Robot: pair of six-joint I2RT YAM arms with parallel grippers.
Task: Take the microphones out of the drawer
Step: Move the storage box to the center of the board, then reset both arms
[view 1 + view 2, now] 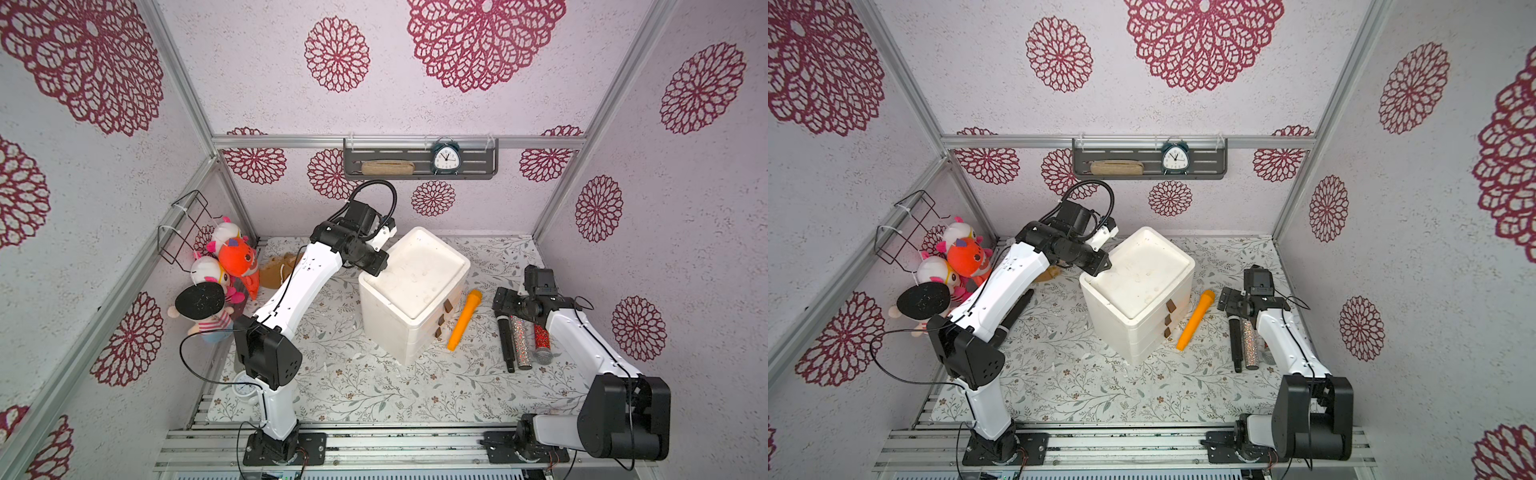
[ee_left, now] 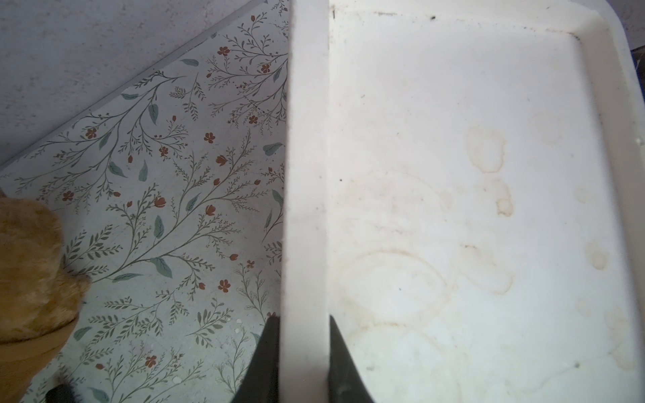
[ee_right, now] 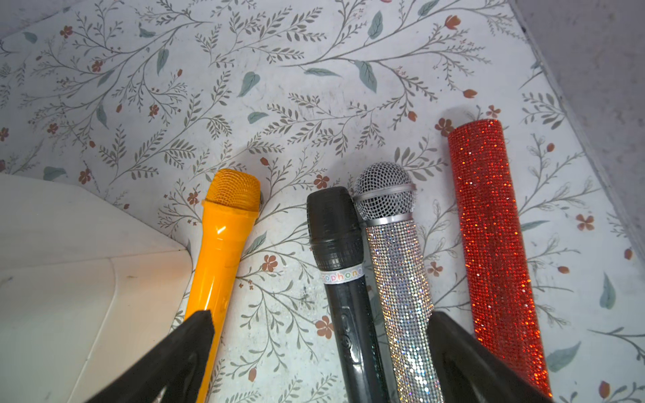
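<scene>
A white drawer unit [image 1: 411, 291] [image 1: 1138, 274] stands mid-table; its three drawers with brown handles [image 1: 442, 320] look pushed in, so nothing inside shows. My left gripper [image 2: 303, 317] [image 1: 376, 272] is shut on the raised rim [image 2: 307, 174] of the unit's top, at its far left corner. Several microphones lie on the mat to the right of the unit: orange [image 3: 223, 251] [image 1: 464, 320], black [image 3: 340, 251], silver glitter [image 3: 398, 265], red glitter [image 3: 488, 226]. My right gripper [image 3: 320, 315] [image 1: 505, 303] hangs open above them, holding nothing.
Plush toys [image 1: 224, 257] and a wire basket [image 1: 183, 224] crowd the left wall, with a brown plush [image 2: 31, 279] near the unit. A clock [image 1: 445, 157] stands on the back wall shelf. A small white clock [image 1: 245, 388] sits by the left arm's base.
</scene>
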